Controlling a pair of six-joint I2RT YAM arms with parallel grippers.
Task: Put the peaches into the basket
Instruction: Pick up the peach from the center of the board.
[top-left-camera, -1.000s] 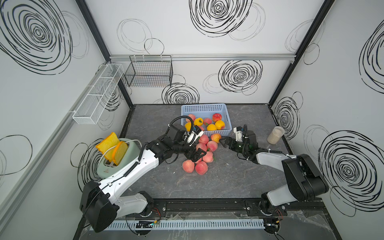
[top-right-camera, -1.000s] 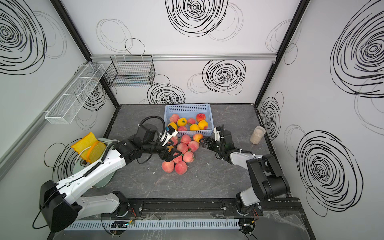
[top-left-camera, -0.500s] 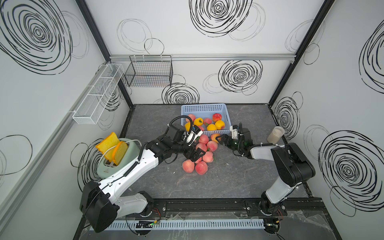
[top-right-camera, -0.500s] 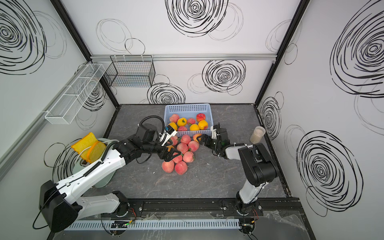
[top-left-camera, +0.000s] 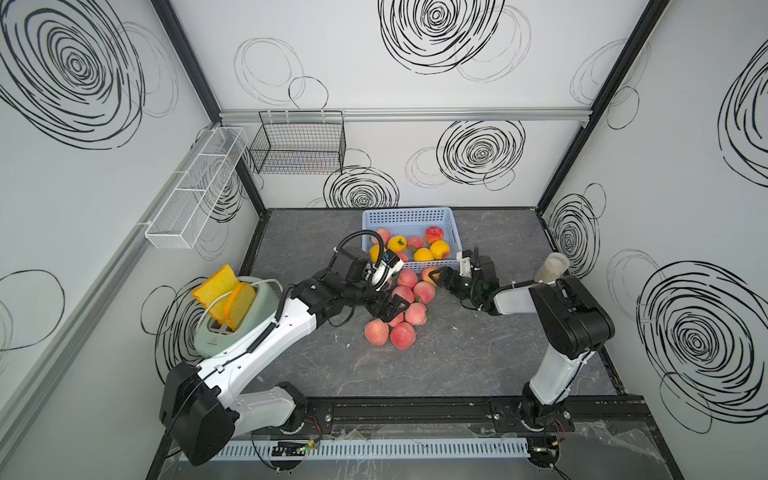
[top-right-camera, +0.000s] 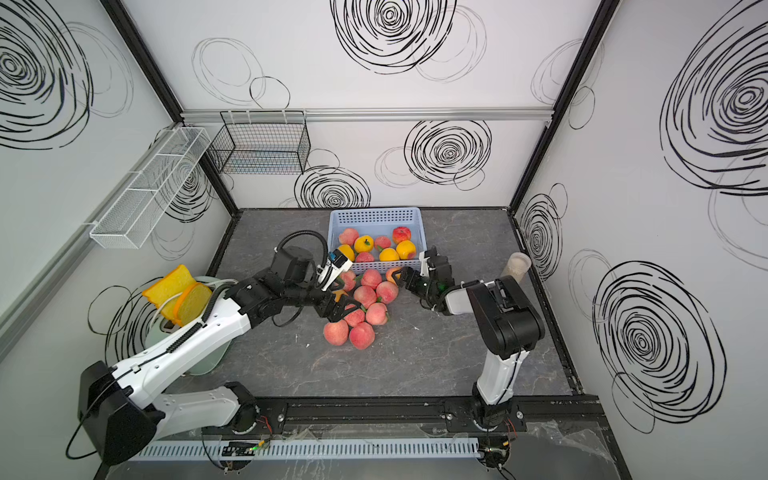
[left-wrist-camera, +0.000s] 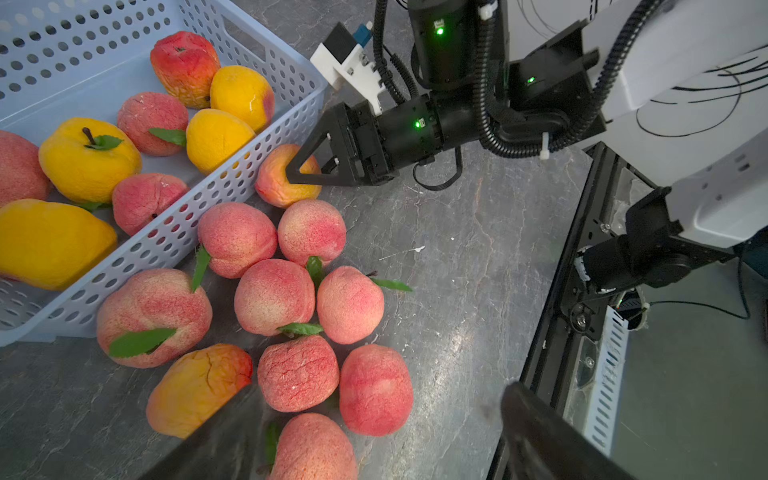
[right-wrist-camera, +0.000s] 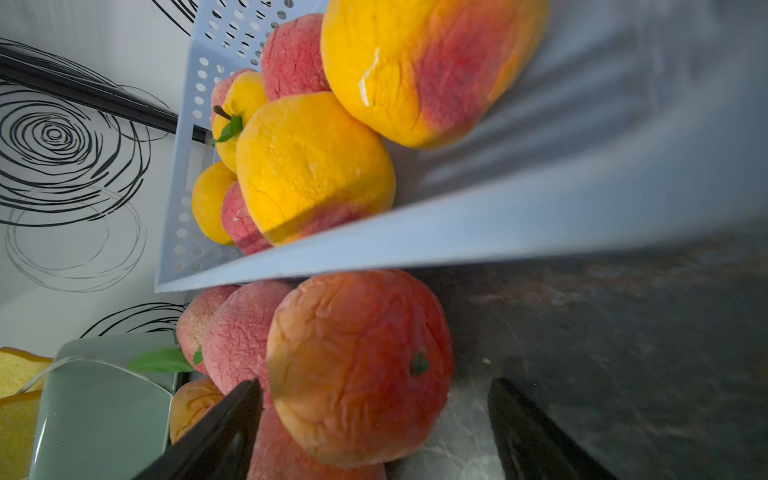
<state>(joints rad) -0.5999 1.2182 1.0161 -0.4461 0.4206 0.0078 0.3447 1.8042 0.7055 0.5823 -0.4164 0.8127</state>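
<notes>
Our right tool (right-wrist-camera: 374, 383) stands apart around an orange peach (right-wrist-camera: 357, 353) beside the basket (right-wrist-camera: 415, 245); our left tool (top-left-camera: 392, 309) stands apart too.

Pink-red blush on most peaches (left-wrist-camera: 272, 297), yellow-orange on a few, green leaves. Light blue, hole-dotted basket (left-wrist-camera: 166, 249). Dark grey marbled counter (left-wrist-camera: 457, 270). Black swirls on white walls (top-left-camera: 540, 75).
</notes>
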